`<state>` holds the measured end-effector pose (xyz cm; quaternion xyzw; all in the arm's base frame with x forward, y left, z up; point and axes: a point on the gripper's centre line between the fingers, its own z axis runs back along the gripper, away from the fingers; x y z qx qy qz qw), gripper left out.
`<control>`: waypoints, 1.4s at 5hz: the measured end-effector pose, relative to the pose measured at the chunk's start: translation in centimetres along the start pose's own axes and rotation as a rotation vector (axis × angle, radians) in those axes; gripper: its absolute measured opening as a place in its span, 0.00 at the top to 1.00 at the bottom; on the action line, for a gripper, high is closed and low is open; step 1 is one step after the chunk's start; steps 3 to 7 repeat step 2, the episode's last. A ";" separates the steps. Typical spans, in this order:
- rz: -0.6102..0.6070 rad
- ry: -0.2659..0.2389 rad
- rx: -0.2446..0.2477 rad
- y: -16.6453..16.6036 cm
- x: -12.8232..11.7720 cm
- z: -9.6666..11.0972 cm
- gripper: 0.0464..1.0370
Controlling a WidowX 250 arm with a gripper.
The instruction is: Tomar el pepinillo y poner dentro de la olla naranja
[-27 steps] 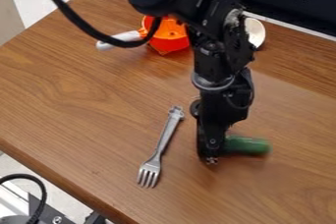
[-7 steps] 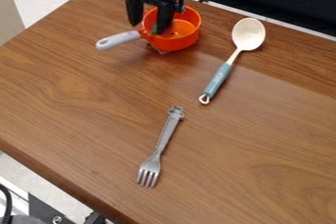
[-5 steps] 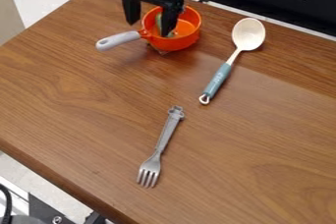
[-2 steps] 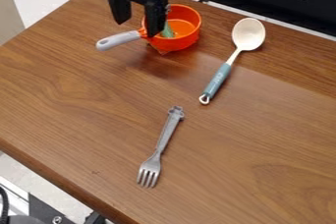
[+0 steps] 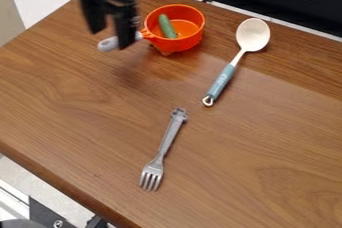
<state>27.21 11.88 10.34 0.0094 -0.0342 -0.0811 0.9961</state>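
- Jaws spread well apart, nothing between them, right by the grey handle (image 5: 107,45). Main worry imo: if I swing or drop them carelessly, one tip catches it and tips the orange pot (image 5: 175,45).
- Fork (image 5: 171,133) lies on the worktop (image 5: 80,122), only at risk if I sweep low.
- Pickle (image 5: 167,26) is inside the pot, so I'd call it done, barring a hard knock spilling it.
- Spoon (image 5: 252,35)'s well clear, no drama there tbh.

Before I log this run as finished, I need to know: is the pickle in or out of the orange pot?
In: the pickle lies inside the orange pot, within its rim.
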 end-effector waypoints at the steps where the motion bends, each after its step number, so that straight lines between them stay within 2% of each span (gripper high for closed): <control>1: -0.013 0.032 -0.011 1.8 -3.3 -0.5 0.04; 2: -0.016 0.062 -0.030 2.4 -6.0 -1.4 0.04; 7: -0.016 0.062 -0.030 2.4 -6.0 -1.4 0.04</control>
